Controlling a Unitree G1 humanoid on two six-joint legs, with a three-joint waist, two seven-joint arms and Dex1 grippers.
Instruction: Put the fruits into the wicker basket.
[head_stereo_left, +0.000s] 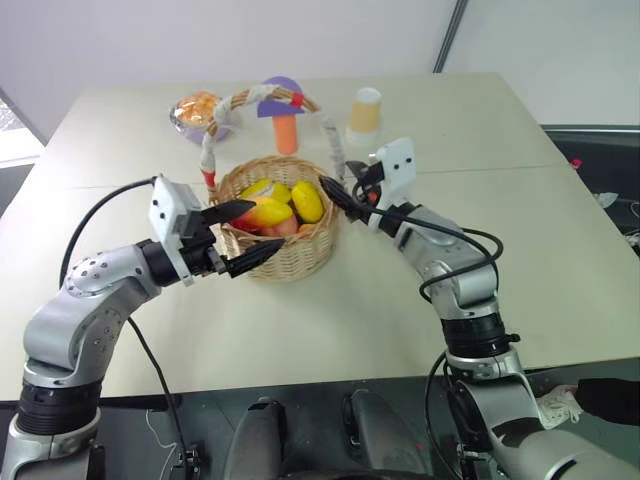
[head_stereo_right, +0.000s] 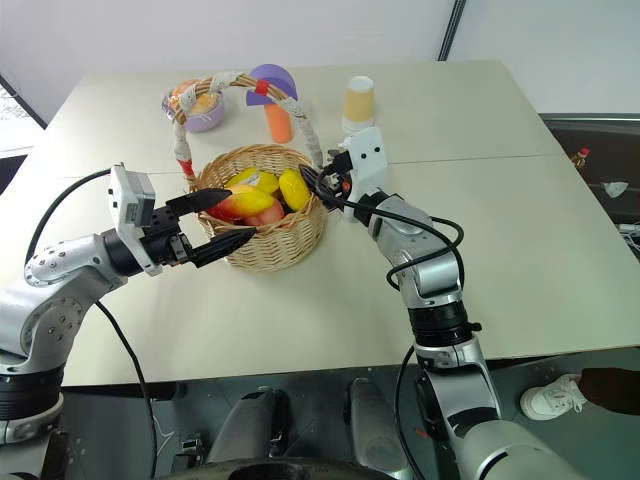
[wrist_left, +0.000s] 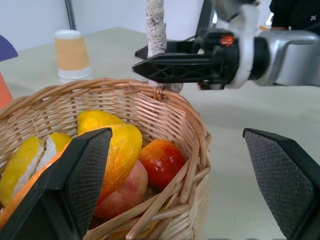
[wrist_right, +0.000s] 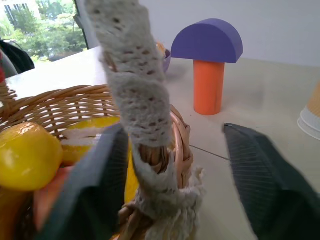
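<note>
The tabletop (head_stereo_left: 520, 250) lay broad and mostly bare in the lower and right parts of the head views, with its near edge running across the bottom of the frame, well apart from the load. The wicker basket (head_stereo_left: 290, 255) stood at the centre of the frame, its cloth-wrapped handle (head_stereo_left: 215, 140) arching toward the upper middle, and the fruits were already inside it: the mango (head_stereo_left: 262, 213), the lemon (head_stereo_left: 307, 201) and what looked like the peach (head_stereo_left: 283, 228) beneath them. The left end effector (head_stereo_left: 243, 233) stood wide and empty just left of the basket, one finger over the rim and one clear of the outer wall. The right end effector (head_stereo_left: 338, 196) sat at the basket's right rim; in its wrist view the fingers straddled the handle's base with a clear gap only on the right side, gripping nothing. The chief risk, as I judged it, was a withdrawing finger hooking the handle or rim and dragging or tipping the light basket, spilling fruit. Behind it, in the upper middle, the mushroom toy (head_stereo_left: 284, 110), the paper cup (head_stereo_left: 365, 110) and the purple bowl (head_stereo_left: 197, 112) crowded the far side, so retreat toward the lower frame offered the freest room.
</note>
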